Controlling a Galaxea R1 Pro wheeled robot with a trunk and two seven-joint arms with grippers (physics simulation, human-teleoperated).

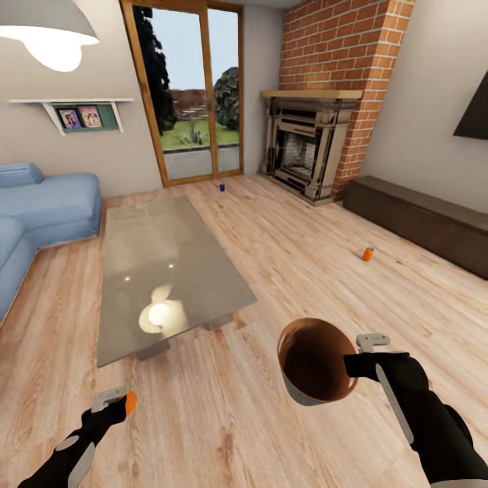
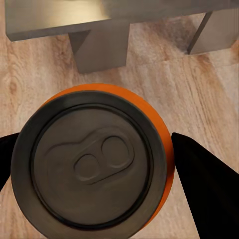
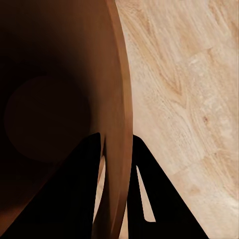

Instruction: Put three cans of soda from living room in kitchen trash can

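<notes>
Left arm (image 1: 64, 454): black casing with light grey oval panels on its upper face, ending in a pale grey bracket-shaped left gripper (image 1: 116, 400). Right arm (image 1: 434, 423): same black shell, bulkier toward the viewer, one long grey stripe running along the forearm; right gripper (image 1: 352, 359) carries a light grey rectangular bracket. Wrist views: fingers (image 2: 209, 184) matte black, tapering, wedge-shaped. No cables, screws or markings discernible.

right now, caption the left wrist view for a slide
Left gripper shut on an orange can above wood floor.
</notes>
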